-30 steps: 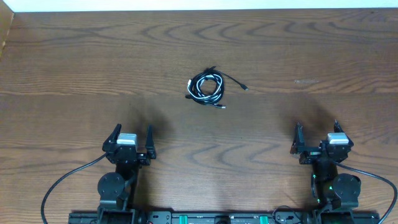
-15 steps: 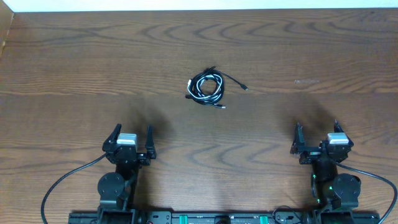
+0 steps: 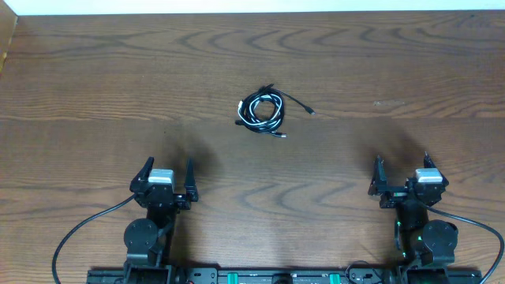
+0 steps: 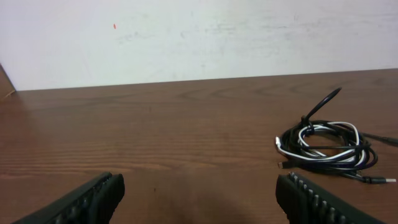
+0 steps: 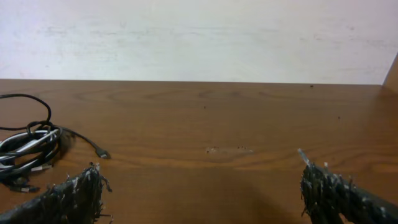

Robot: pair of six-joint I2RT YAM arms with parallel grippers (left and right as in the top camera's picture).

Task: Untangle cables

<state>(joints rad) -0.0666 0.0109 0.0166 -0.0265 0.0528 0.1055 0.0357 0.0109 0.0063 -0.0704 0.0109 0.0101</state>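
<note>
Brown wood table [image 3: 95, 71]: open surface lies on all sides of the cables [image 3: 261, 112], and a white wall [image 3: 237, 5] borders the far edge. The cables, black with one white, lie in one tangled coil at mid-table, well apart from both arms. Left gripper [image 3: 166, 173]: jaws apart, holding nothing. Right gripper [image 3: 402, 167]: jaws wide apart, holding nothing. Both sit near the near edge. The right wrist view cuts the coil off; its strand crossings cannot be made out.
</note>
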